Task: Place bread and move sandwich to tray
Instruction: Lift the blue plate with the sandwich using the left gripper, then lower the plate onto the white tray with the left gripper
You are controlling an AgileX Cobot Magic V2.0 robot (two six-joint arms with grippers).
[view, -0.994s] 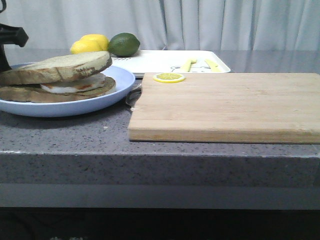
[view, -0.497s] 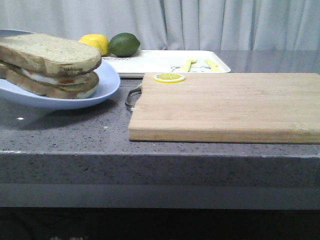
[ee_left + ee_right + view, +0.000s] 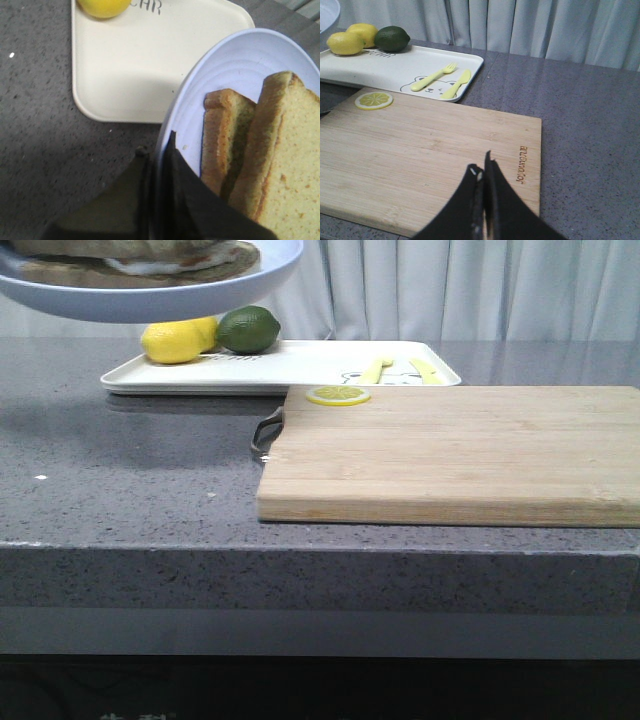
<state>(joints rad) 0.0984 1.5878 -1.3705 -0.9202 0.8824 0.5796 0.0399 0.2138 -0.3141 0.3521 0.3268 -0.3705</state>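
Observation:
My left gripper [image 3: 157, 150] is shut on the rim of the light-blue plate [image 3: 240, 75], one finger above the rim and one below. The plate carries the sandwich [image 3: 222, 135], and the thick pale bread [image 3: 285, 165] lies on top of it. In the front view the plate [image 3: 150, 290] hangs in the air at the upper left, over the near left corner of the white tray [image 3: 300, 365], with the sandwich's [image 3: 130, 255] edge just showing. The egg is partly in view. My right gripper [image 3: 482, 170] is shut and empty above the wooden cutting board [image 3: 430, 150].
Two lemons [image 3: 175, 340] and an avocado [image 3: 248, 328] sit at the tray's far left end. A yellow fork [image 3: 435, 76] and knife [image 3: 457, 83] lie on its right end. A lemon slice [image 3: 338, 395] rests on the cutting board's [image 3: 450, 455] back left corner.
The plate with the sandwich and bread has risen from the table at the left and shifted right, and now hangs over the tray's near left corner.

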